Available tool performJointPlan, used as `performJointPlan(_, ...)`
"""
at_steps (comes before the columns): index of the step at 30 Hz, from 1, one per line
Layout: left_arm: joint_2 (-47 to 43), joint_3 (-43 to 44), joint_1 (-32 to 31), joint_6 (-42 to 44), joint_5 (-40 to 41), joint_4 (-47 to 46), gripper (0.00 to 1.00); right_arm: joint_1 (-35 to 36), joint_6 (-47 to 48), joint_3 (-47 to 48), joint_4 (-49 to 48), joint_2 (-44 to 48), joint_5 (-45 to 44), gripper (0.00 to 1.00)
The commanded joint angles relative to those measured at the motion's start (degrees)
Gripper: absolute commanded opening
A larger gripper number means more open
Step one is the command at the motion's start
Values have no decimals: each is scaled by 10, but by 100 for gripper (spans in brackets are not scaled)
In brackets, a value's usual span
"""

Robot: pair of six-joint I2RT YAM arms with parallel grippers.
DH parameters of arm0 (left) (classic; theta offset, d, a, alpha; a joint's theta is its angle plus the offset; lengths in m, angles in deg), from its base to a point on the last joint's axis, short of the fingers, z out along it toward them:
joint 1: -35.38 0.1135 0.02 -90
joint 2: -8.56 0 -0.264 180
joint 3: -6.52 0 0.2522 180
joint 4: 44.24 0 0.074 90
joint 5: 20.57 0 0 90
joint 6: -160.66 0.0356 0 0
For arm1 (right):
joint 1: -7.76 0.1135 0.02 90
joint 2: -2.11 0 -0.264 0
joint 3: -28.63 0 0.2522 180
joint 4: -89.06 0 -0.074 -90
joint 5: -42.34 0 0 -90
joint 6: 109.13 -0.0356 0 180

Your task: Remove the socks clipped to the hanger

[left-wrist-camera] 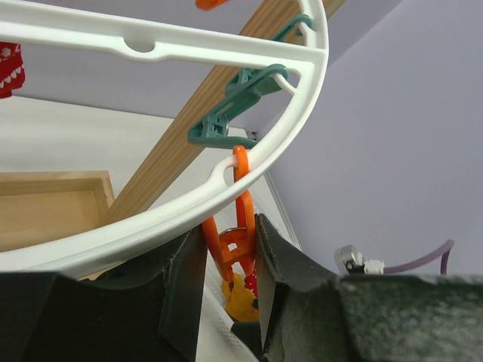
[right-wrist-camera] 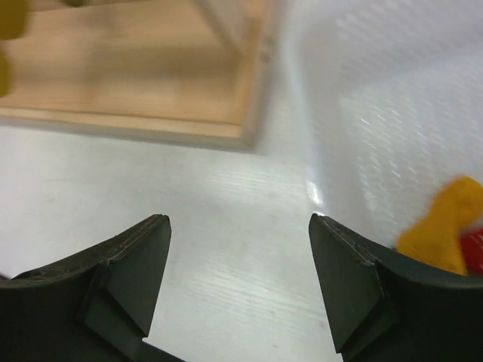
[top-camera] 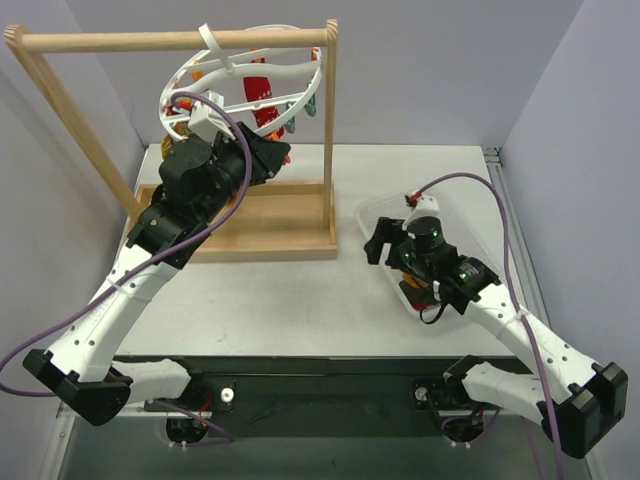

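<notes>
Hanger (top-camera: 240,72) on rack (top-camera: 180,40), left; basket (top-camera: 385,203) right.

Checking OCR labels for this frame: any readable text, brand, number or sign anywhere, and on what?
No readable text in any view.
The red sock carries a white pattern, not letters.
The hanger, wooden rack and basket show no markings.

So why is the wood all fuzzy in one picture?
Right wrist view: the wooden rack is smeared out of focus, with a bright glare spot on the basket. Left wrist view: the orange clip is sharp, the dark fingers soft. Top view: crisp, evenly lit.
</notes>
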State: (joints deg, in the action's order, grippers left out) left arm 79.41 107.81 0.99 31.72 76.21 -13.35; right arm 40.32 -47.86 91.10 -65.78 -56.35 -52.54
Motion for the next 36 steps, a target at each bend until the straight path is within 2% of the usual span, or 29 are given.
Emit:
performJointPlan(1, 4, -1, -1, -10, -48, -32, 13, 74, 82, -15, -273, -18, 38, 76)
performJointPlan(6, 14, 7, -6, -10, -44, -25, 13, 149, 137, 15, -454, -121, 39, 77)
performJointPlan(10, 4, -5, -14, -17, -40, -31, 13, 181, 159, 64, -539, -220, 44, 77)
performJointPlan(13, -4, -14, -18, -23, -43, -39, 13, 197, 209, 79, -667, -287, 73, 78)
performJointPlan(20, -11, -7, -22, -6, -31, -27, 14, 197, 220, 225, -645, -401, 129, 77)
performJointPlan(25, -6, -5, -30, -10, -40, -34, 14, 196, 210, 265, -651, -435, 133, 74)
performJointPlan(28, -10, -6, -29, -11, -38, -36, 14, 197, 198, 277, -663, -447, 138, 67)
performJointPlan(32, -10, 11, -29, 3, -26, -22, 14, 197, 178, 284, -686, -464, 138, 48)
performJointPlan(36, -9, 20, -29, 7, -27, -21, 15, 197, 155, 285, -709, -471, 141, 35)
